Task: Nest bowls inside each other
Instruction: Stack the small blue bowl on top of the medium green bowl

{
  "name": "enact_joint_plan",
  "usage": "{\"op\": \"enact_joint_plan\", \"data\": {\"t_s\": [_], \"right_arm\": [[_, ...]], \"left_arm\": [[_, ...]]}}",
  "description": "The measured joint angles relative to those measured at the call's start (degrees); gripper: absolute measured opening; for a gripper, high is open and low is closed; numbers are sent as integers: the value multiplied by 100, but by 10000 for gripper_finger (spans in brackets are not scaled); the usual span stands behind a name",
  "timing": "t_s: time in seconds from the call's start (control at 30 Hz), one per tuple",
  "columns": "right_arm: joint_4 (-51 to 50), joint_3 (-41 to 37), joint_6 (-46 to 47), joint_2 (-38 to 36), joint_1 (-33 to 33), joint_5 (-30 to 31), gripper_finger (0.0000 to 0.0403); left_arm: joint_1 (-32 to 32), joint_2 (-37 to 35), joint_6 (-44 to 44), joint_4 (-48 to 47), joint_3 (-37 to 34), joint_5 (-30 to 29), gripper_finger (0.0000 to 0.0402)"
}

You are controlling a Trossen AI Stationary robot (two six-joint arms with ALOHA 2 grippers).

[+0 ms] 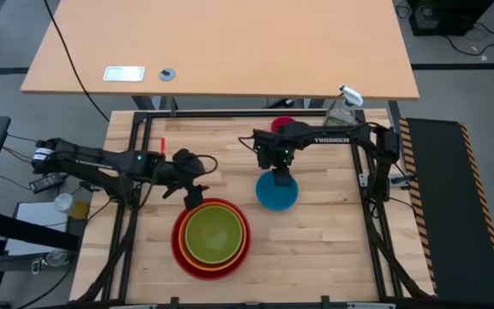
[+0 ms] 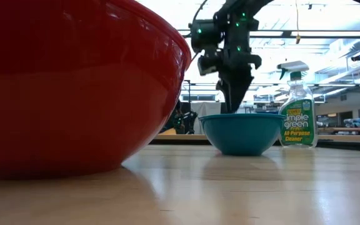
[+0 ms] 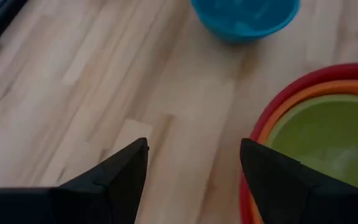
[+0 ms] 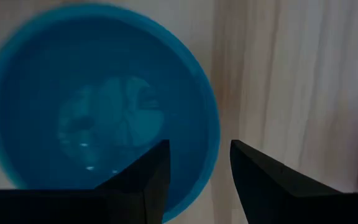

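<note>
Three bowls sit nested at the table's near middle: the green bowl [image 1: 215, 233] in the orange [image 3: 294, 102], and that in the red bowl [image 1: 181, 251]. The blue bowl [image 1: 277, 192] rests on its base to their right. My right gripper [image 4: 199, 168] points down, open, over the blue bowl's far rim [image 4: 211, 146], one finger above the inside and one above the table outside. I see no touch. My left gripper [image 3: 194, 162] hangs open above the table beside the stack's far left edge. The pink bowl [image 1: 283, 124] shows partly behind my right arm.
A clear spray bottle [image 2: 297, 112] with a green label stands at the table's far right corner, behind the blue bowl. Bare wood lies to the left of the stack and along the table's near right side. The red bowl [image 2: 74, 81] fills the low view's left.
</note>
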Motion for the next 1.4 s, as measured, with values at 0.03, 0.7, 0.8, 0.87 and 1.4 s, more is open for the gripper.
{"op": "enact_joint_plan", "data": {"t_s": [0.03,0.7,0.8,0.87,1.4], "right_arm": [[81,-92,-5,0,-2,12,174],[1103,-1092,481,0,31,94,55],[1086,-1072,645,-36,26,-257,21],[1058,-1053,766,-24,4,-433,18],[-428,617,928,20,-87,-441,21]], "left_arm": [[0,-60,-9,-35,-45,-64,259],[2,-1126,-759,-115,-238,-816,259],[2,-1209,-765,-119,-238,-859,259],[2,-1262,-765,-117,-238,-859,259],[2,-1867,-567,141,-238,-863,259]]}}
